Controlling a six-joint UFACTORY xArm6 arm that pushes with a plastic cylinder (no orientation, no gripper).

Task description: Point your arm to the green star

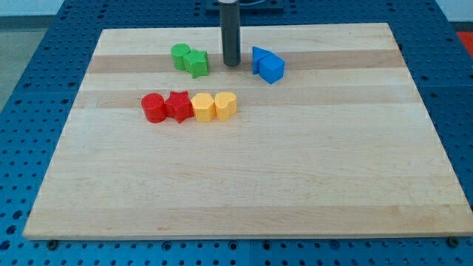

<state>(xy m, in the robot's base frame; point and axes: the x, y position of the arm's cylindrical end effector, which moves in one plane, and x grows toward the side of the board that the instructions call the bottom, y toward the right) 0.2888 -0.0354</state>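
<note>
The green star (197, 63) lies near the view's top, left of centre, touching a green round block (179, 55) on its upper left. My tip (231, 63) stands on the board just to the right of the green star, with a small gap between them. Two blue blocks (267, 64) lie close to the right of the tip.
A row of blocks lies below the green pair: a red round block (154, 107), a red star (179, 106), a yellow block (203, 107) and another yellow block (225, 105). The wooden board (244, 177) sits on a blue perforated table.
</note>
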